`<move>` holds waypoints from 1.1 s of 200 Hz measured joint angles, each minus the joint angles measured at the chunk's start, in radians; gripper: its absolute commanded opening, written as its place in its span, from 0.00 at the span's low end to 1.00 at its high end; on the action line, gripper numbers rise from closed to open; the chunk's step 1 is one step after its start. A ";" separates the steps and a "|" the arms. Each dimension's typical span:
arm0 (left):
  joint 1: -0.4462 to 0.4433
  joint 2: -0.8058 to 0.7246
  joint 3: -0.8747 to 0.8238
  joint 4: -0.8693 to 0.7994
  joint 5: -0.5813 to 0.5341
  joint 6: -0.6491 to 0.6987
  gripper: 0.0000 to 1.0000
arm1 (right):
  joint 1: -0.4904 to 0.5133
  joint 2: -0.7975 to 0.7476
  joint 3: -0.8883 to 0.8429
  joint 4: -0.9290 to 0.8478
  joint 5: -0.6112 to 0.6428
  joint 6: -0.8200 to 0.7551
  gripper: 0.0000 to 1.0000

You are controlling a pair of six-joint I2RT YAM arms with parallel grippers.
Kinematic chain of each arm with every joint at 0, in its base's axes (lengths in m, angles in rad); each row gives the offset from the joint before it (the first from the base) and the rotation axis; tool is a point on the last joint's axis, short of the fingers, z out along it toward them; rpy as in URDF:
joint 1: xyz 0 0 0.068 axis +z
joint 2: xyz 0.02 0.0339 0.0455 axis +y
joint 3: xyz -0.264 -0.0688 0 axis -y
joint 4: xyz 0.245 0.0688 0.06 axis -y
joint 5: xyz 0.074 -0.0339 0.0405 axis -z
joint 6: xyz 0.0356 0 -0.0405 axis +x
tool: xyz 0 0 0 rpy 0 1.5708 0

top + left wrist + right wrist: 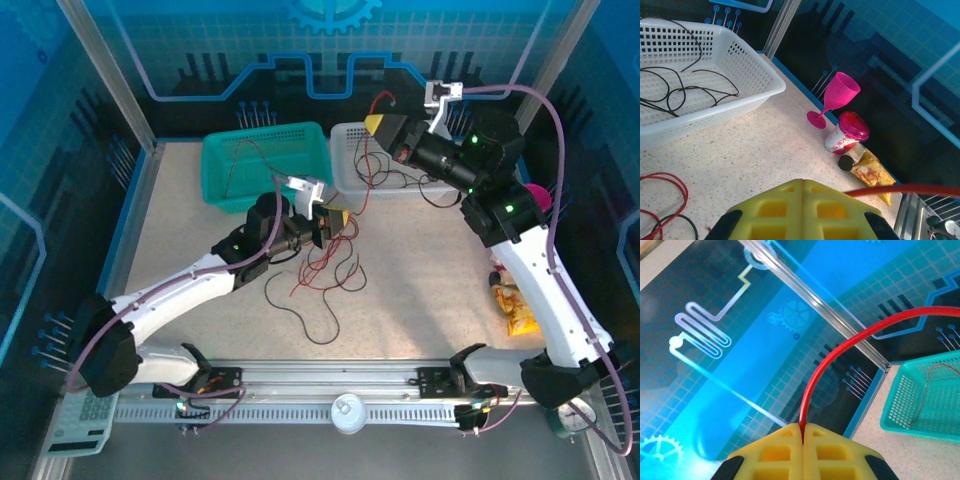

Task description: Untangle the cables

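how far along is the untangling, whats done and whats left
Done: black cables lie in the white basket, one thin red cable in the teal basket. In hand: right end effector shut on a red cable; left end effector shut at the tangle. Left: that red-and-black tangle on the table.

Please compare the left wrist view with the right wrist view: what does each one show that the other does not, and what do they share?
Left wrist view: a white basket holding black cables, a pink goblet, a red-lidded cup, a snack packet. Right wrist view: a teal basket with a thin red cable inside. Both: shut yellow fingers and a red cable: the right fingers pinch an arching red cable, a straight red cable passes the left fingers.
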 measured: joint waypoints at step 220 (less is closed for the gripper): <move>-0.013 -0.048 0.069 0.124 0.098 0.026 0.43 | 0.121 0.085 0.103 -0.024 -0.007 -0.024 0.00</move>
